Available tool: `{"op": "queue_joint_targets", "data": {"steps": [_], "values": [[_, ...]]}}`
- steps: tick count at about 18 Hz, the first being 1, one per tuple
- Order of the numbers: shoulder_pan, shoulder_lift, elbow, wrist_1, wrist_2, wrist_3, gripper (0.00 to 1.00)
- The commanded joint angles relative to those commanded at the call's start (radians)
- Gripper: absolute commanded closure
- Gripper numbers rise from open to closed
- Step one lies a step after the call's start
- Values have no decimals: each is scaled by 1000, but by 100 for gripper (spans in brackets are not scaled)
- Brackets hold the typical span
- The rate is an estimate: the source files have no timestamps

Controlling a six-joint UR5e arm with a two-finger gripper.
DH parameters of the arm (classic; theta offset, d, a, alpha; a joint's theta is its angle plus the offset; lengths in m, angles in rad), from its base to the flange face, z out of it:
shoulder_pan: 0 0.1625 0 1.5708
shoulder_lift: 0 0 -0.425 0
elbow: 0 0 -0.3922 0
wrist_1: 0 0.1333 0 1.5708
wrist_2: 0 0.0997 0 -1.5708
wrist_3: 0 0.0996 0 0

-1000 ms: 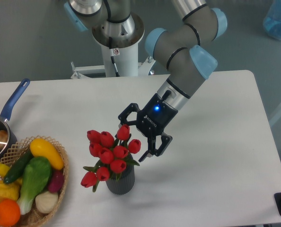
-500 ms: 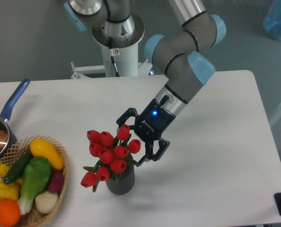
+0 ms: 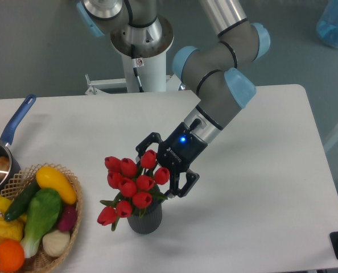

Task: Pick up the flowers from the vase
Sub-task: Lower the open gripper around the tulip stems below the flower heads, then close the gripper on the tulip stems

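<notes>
Gripper [image 3: 159, 170] is spread wide, nothing clamped; its two fingers straddle the right-hand blooms of the flowers [image 3: 129, 182], one finger [image 3: 145, 144] by the upper bloom, the other [image 3: 184, 185] just right of the bunch. The flowers sit stems-down in the vase [image 3: 144, 218], red heads well above its mouth. Left of the vase: wicker basket [image 3: 73, 199] of vegetables, saucepan [image 3: 12, 128] beyond that, all on the white table [image 3: 260, 170].

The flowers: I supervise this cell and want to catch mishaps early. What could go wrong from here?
The open claw straddles only the rightmost blooms of the flowers, so it might crush petals or miss the stems. Pulling sideways could tip the small vase, which stands near the table's front edge beside the basket.
</notes>
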Motion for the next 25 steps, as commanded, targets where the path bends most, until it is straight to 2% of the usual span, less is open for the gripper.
{"op": "queue_joint_targets", "data": {"steps": [6,16,24,25], "values": [[-2,-15,0,6,-89,0,0],[-3,-35,-2,34,-127,0,0],[-2,-37,0,34,-135,0,36],[-2,-37,2,34,-135,0,38]]}}
